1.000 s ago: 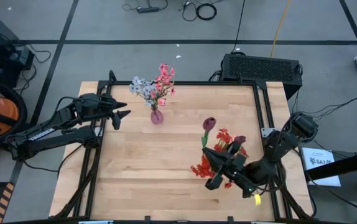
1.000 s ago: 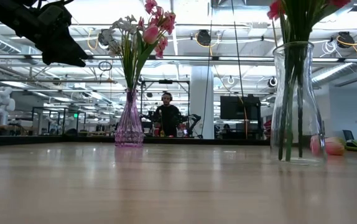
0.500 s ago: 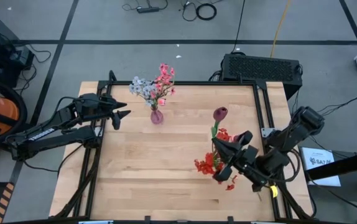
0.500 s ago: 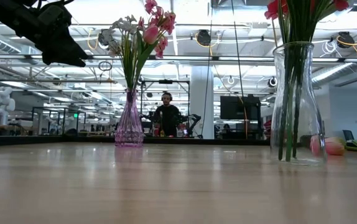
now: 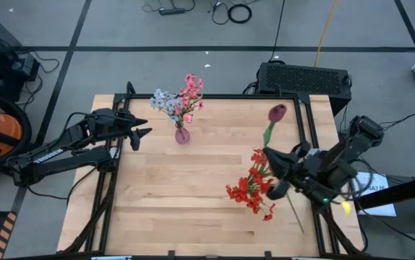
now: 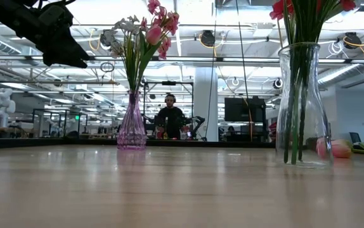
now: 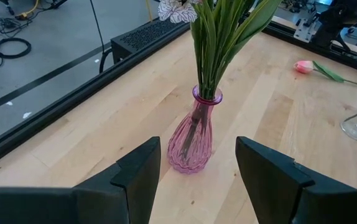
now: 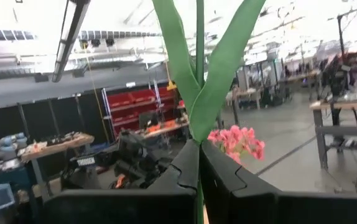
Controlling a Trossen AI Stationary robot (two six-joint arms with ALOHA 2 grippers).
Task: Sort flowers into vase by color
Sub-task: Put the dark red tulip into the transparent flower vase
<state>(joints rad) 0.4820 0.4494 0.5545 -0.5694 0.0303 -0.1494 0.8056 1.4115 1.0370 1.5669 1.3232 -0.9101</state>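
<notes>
My right gripper [image 5: 275,173] is above the table's right side, shut on a dark maroon tulip [image 5: 277,112]. Its thin stalk runs past the fingers. Beside it, red flowers [image 5: 251,189] stand in a clear glass vase [image 6: 302,107]. Pink and pale white sprays [image 5: 178,101] stand in a pink vase [image 5: 182,135] near the far edge. My left gripper [image 5: 141,133] hangs open to that vase's left, above the table. A pink bud [image 7: 304,66] lies flat on the wood at the right. My right gripper pinches the tulip's green stalk [image 8: 198,130] between its two fingers, just below where the long leaves split off. The fingers lie across the stalk. The tulip is lifted clear of the table, head toward the far edge.
The pink vase [image 7: 194,134] is straight ahead of my open left fingers. A black box [image 5: 305,78] sits beyond the far right corner. Bare wood lies between the two vases and along the near edge. A person [image 6: 169,117] stands far behind the table.
My right gripper has moved toward the table's right edge and away from the red flowers, carrying the tulip with it. The tulip's head has swung toward the far edge.
</notes>
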